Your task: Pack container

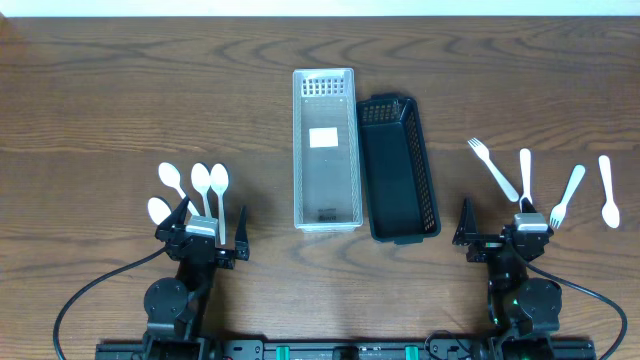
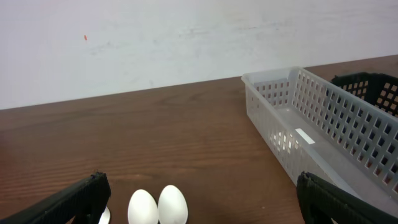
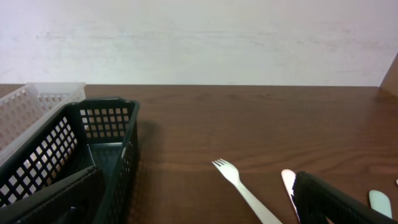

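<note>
A clear white slotted container (image 1: 326, 150) and a black slotted container (image 1: 398, 168) lie side by side mid-table; both look empty. Several white plastic spoons (image 1: 210, 185) lie at the left, just ahead of my left gripper (image 1: 205, 238), which is open and empty; two spoon bowls (image 2: 158, 206) show between its fingers. White forks and a spoon (image 1: 495, 170) lie at the right, ahead of my right gripper (image 1: 500, 240), which is open and empty. In the right wrist view a fork (image 3: 239, 183) lies between the fingers, beside the black container (image 3: 93, 149).
The clear container (image 2: 323, 134) runs along the right of the left wrist view. A lone white utensil (image 1: 608, 190) lies at the far right. A pale wall stands beyond the far table edge.
</note>
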